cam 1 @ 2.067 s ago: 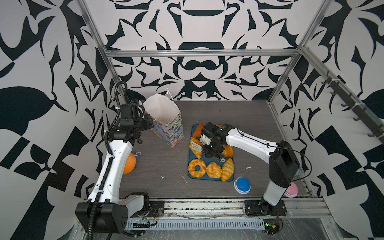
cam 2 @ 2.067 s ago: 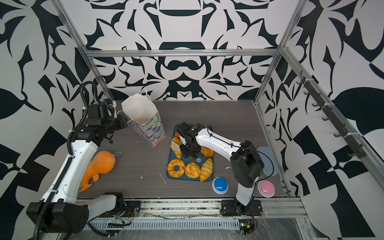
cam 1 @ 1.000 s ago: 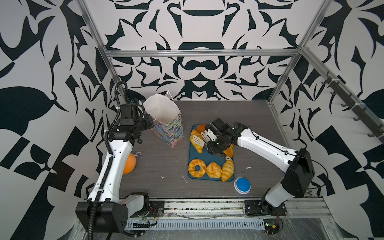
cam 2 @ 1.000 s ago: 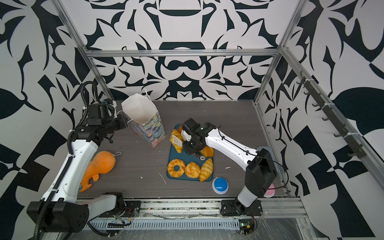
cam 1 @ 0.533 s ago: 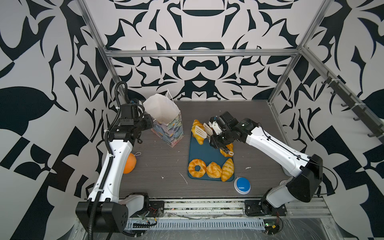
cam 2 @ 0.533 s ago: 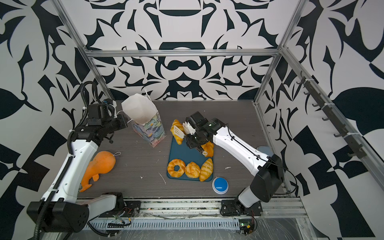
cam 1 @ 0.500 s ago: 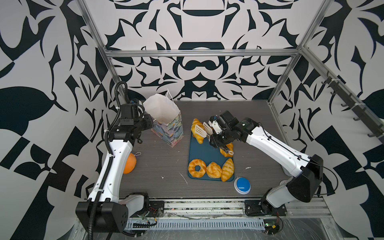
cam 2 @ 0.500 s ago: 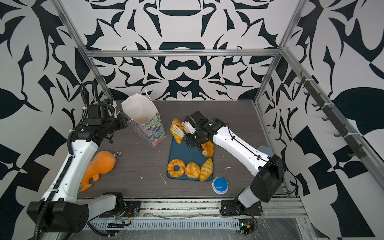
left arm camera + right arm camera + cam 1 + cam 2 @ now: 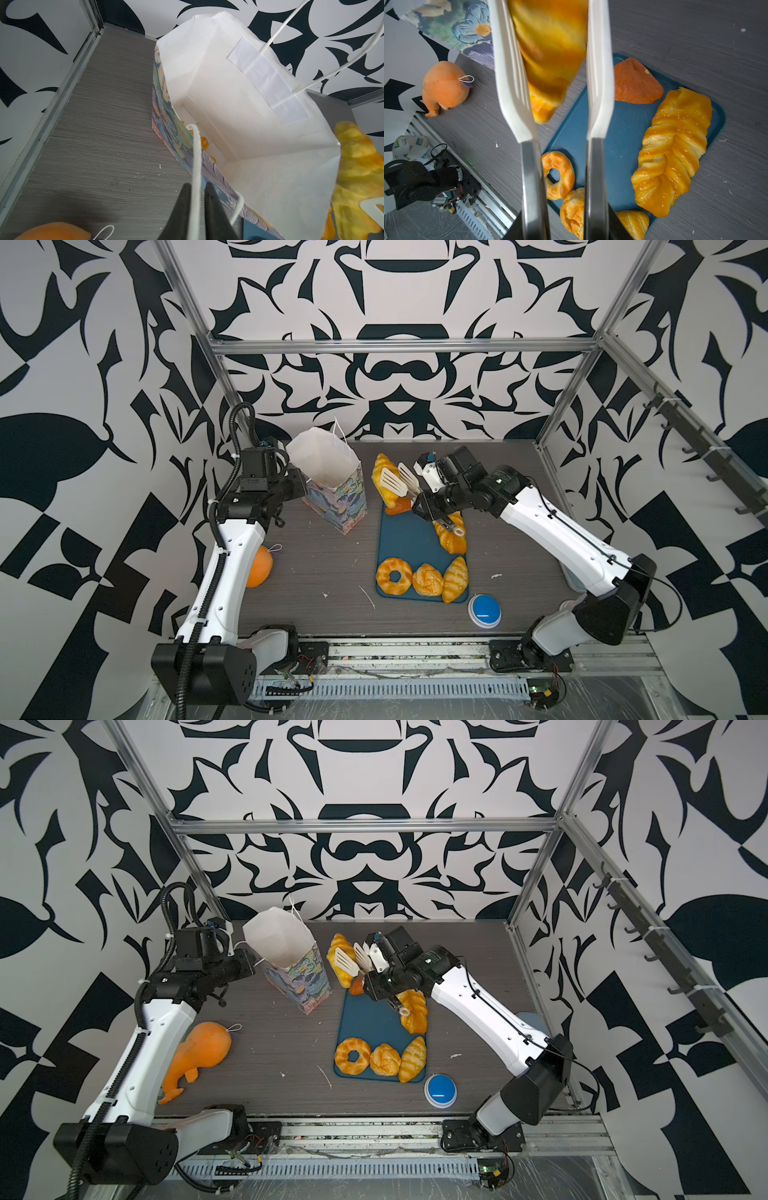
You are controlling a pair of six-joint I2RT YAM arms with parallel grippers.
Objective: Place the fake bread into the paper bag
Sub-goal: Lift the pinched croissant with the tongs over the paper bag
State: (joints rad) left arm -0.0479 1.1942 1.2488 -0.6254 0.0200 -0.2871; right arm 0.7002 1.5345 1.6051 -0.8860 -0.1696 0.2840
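- Croissant [image 9: 381,466]: clamped mid-body in the tongs held by my right gripper [image 9: 398,482], aloft just beside the paper bag [image 9: 334,495]. Probably light, squashy, glossy-slick.
- Left gripper [image 9: 197,187]: pinching the bag's string handle [image 9: 196,149].
- Other bread [image 9: 424,578]: on the blue tray [image 9: 405,539].

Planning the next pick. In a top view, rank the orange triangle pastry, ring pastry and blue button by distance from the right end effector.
1. orange triangle pastry: right beside the right end effector, at the tray's far end.
2. ring pastry: tray's near-left corner.
3. blue button: off the tray, past its near-right corner.
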